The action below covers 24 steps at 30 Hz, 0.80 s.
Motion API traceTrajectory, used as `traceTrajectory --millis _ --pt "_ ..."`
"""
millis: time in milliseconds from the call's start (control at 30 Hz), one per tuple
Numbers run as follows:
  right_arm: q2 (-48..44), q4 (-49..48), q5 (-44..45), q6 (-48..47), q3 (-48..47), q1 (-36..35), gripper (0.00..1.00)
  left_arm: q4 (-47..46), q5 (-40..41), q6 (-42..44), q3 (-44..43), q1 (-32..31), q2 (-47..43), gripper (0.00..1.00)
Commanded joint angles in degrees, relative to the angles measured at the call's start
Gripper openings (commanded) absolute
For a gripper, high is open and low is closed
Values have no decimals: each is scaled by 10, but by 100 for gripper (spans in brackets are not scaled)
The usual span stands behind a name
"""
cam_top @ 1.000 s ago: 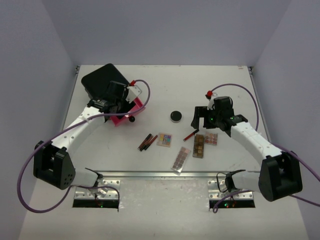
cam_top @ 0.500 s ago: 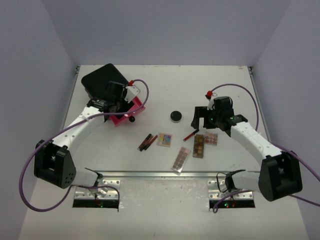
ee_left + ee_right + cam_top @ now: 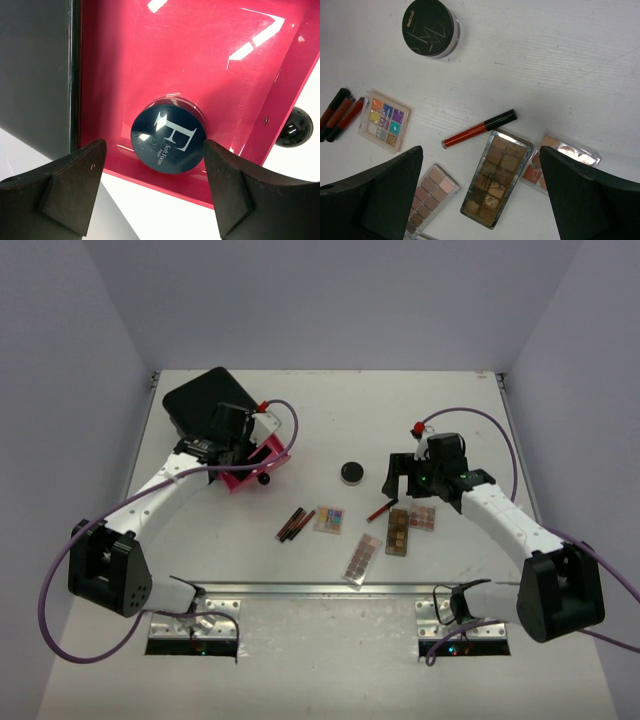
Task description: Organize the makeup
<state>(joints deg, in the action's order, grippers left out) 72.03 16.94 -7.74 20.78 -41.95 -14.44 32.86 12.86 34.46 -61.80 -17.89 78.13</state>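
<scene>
Blue compact point(image 3: 168, 139) sits in pink drawer point(image 3: 150, 60), low centre of left wrist view. L pincer point(image 3: 152, 167) is spread wide above it, nothing held. On bench point(image 3: 560, 55), right wrist view: black compact point(image 3: 430, 27) upper left, red stick point(image 3: 479, 128) centre, long palette point(image 3: 496, 177) below. R pincer point(image 3: 480, 165) also wide apart, empty.

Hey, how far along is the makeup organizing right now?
Done: one dark blue round compact lies in the pink plastic drawer. In hand: nothing; the left end effector is open over it, the right end effector open above the white table. Left there: black round compact, slim red stick, dark sticks, square multicolour palette, brownish palettes.
</scene>
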Motion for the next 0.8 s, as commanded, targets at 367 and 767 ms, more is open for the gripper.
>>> traceTrajectory --millis 367,767 --pt "72 -2 -10 7 -93 -39 99 22 -90 -44 -149 7 14 77" --pt "346 99 96 -14 -335 -141 99 -68 -5 -45 -230 16 27 91"
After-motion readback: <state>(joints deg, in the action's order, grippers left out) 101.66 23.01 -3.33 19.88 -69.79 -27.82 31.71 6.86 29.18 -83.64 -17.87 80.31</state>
